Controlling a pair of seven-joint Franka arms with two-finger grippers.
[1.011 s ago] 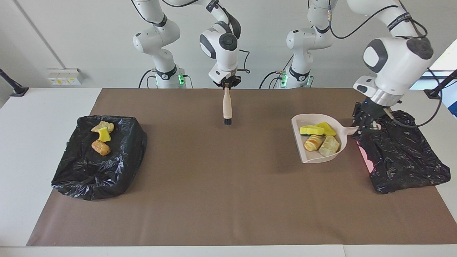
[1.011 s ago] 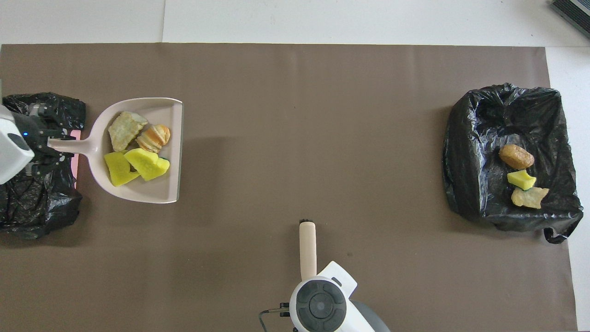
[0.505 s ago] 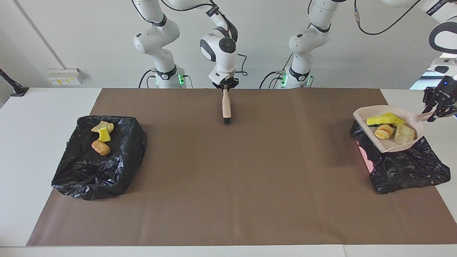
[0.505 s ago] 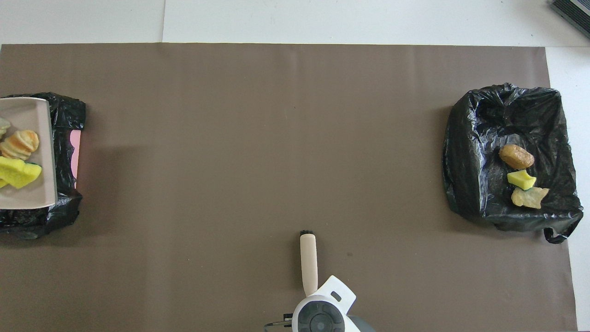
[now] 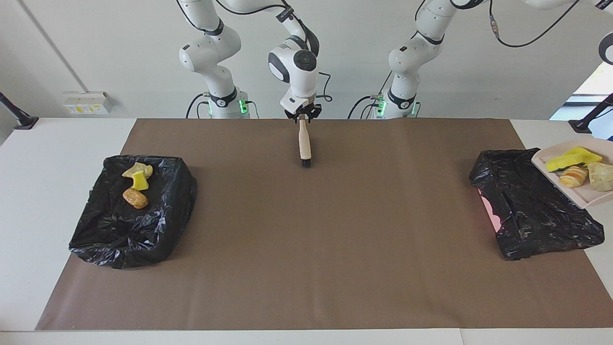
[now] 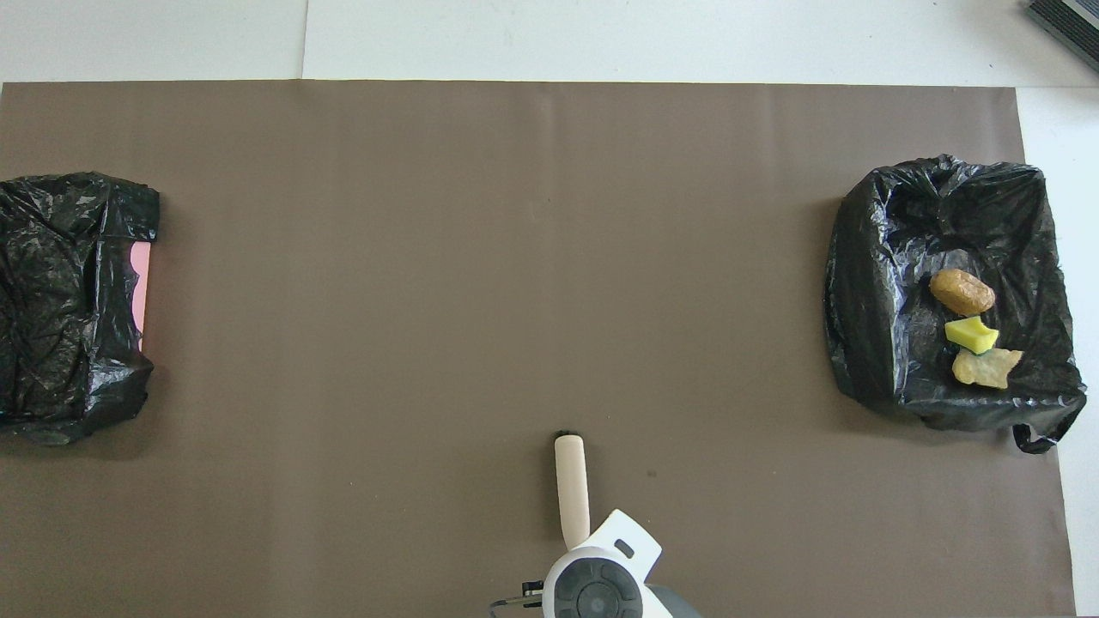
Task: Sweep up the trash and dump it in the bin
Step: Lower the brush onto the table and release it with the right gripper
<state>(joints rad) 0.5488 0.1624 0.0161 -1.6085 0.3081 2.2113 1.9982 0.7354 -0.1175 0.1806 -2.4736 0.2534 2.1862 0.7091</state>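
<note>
A pale dustpan hangs in the air at the edge of the facing view, just past the black-bagged bin at the left arm's end. It carries trash: yellow sponge pieces and bread chunks. Its handle and my left gripper are out of view. My right gripper stands open around the top of the brush, whose bristles rest on the mat close to the robots. In the overhead view the brush shows, and the arm's wrist hides the gripper.
A second black-bagged bin sits at the right arm's end, also seen in the overhead view. It holds a brown chunk, a yellow piece and a cream scrap. A brown mat covers the table.
The dustpan rose higher and travelled with its load over and past the bin at the left arm's end, leaving the overhead view. The right gripper's fingers spread around the brush handle.
</note>
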